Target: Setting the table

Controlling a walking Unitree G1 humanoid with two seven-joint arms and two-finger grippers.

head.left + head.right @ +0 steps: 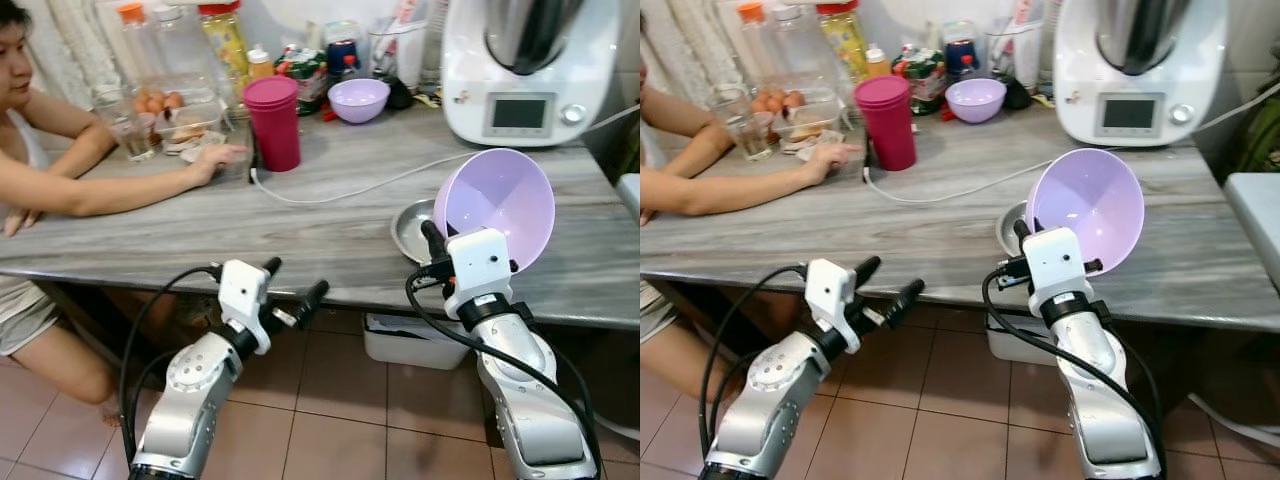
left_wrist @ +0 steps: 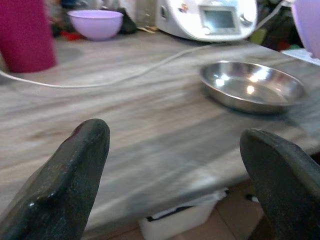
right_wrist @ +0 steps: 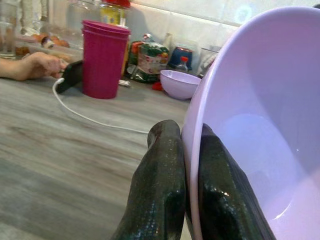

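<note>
Task early: steel dish point(image 1: 412, 228) on table point(image 1: 300, 240) near edge, bowl point(image 1: 497, 205) not yet set down. My left gripper point(image 1: 292, 283) above table edge, fingers spread, empty. My right gripper point(image 3: 187, 200) pinches bowl rim, bowl tilted above dish. Second bowl point(image 1: 358, 99), cups point(image 1: 272, 122) far back

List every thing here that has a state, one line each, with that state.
Right gripper: jaws shut on the held bowl's rim.
Held bowl: lifted, tipped on its side above the table.
Left gripper: jaws open, holding nothing.
Steel dish: flat on the table, empty.
Far bowl: upright.
Cups: stacked, upright.
Cable: lying loose across the table.
</note>
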